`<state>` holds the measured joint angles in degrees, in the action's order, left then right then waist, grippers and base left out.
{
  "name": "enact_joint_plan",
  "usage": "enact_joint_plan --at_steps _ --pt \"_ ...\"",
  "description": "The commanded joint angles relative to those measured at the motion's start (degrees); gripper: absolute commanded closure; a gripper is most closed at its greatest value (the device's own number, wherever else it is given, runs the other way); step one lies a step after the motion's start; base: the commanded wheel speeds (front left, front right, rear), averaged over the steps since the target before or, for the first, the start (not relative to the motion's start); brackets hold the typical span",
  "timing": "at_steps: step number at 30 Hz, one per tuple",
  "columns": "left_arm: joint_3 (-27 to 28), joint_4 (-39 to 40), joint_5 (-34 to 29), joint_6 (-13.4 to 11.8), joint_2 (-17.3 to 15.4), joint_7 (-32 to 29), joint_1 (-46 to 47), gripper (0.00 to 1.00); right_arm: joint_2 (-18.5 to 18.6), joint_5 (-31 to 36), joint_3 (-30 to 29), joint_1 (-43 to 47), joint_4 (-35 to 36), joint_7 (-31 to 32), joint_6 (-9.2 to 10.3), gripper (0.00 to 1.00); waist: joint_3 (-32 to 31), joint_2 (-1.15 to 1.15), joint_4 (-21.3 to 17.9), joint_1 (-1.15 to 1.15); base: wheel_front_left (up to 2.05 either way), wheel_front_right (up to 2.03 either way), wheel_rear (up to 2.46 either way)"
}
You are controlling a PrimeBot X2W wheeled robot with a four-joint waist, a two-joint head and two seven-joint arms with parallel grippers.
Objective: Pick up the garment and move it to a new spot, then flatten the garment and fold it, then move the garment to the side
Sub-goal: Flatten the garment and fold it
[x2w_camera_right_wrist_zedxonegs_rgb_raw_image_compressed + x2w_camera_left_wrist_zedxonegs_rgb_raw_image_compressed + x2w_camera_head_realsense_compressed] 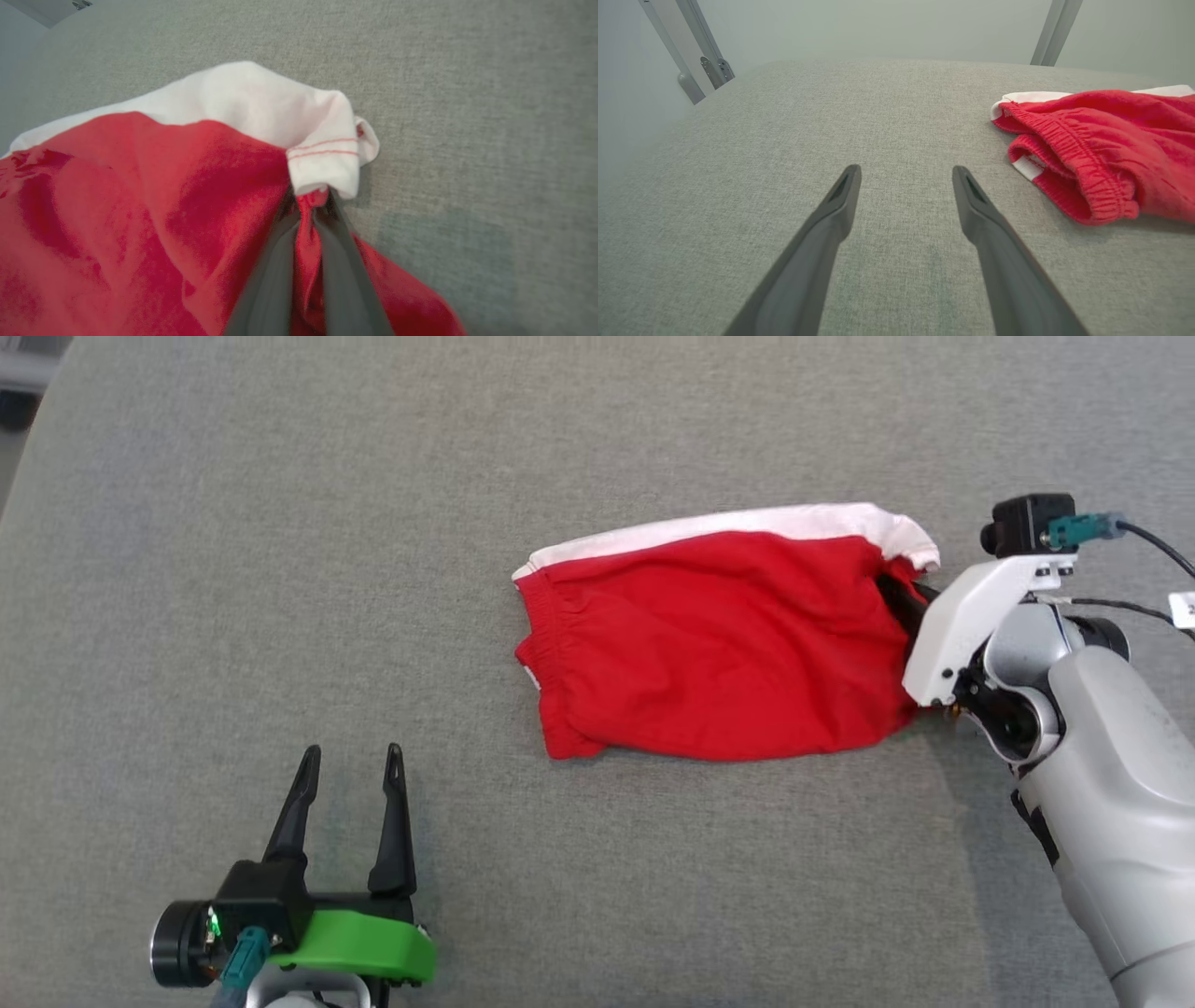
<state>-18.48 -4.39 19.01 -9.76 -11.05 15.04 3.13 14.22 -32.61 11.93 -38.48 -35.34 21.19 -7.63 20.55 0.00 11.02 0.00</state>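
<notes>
The soft, light red shorts [719, 653] should flop when lifted. The right gripper [312, 207] pinches their hem; the left gripper [353, 756] is open.

The left gripper [906, 171] holds its two dark fingers spread wide above the grey fabric surface [831, 116], nothing between them. The red garment [1101, 140] with white trim lies ahead and right of the fingertips, elastic waistband nearest them. Metal struts [698, 51] stand beyond, far left.
</notes>
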Motion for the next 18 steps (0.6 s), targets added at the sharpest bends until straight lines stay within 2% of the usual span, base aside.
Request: enact_joint_plan --at_steps 1,7,12,15,18 --pt "0.56 0.04 -0.09 0.25 0.07 0.16 -1.44 0.0 1.7 -0.33 -0.8 3.38 -2.08 0.14 0.26 1.0 -9.47 0.0 -9.47 0.0 0.0 0.0 0.0" --pt "0.49 -0.29 -0.86 2.09 1.3 0.16 -3.31 0.0 3.24 -0.25 -4.71 3.83 -3.5 -1.47 0.18 1.0 -10.94 0.0 -10.15 0.0 0.0 0.0 0.0" --pt "0.3 -0.58 -1.45 3.19 2.29 0.16 -3.84 0.0 4.47 0.86 -8.02 2.77 -4.37 -2.92 0.17 1.0 -10.44 0.0 -8.99 0.0 0.0 0.0 0.0" --pt "0.34 -0.82 -1.68 3.76 2.96 0.16 -4.13 0.0 3.95 0.78 -9.59 1.53 -2.43 -3.62 0.15 1.0 -9.98 0.0 -7.81 0.0 0.0 0.0 0.0" --pt "0.67 -0.88 -2.03 4.13 3.73 0.16 -4.34 0.0 1.72 -0.71 -9.42 1.43 1.75 -2.8 0.13 1.0 -9.76 0.0 -6.81 0.0 0.0 0.0 0.0"
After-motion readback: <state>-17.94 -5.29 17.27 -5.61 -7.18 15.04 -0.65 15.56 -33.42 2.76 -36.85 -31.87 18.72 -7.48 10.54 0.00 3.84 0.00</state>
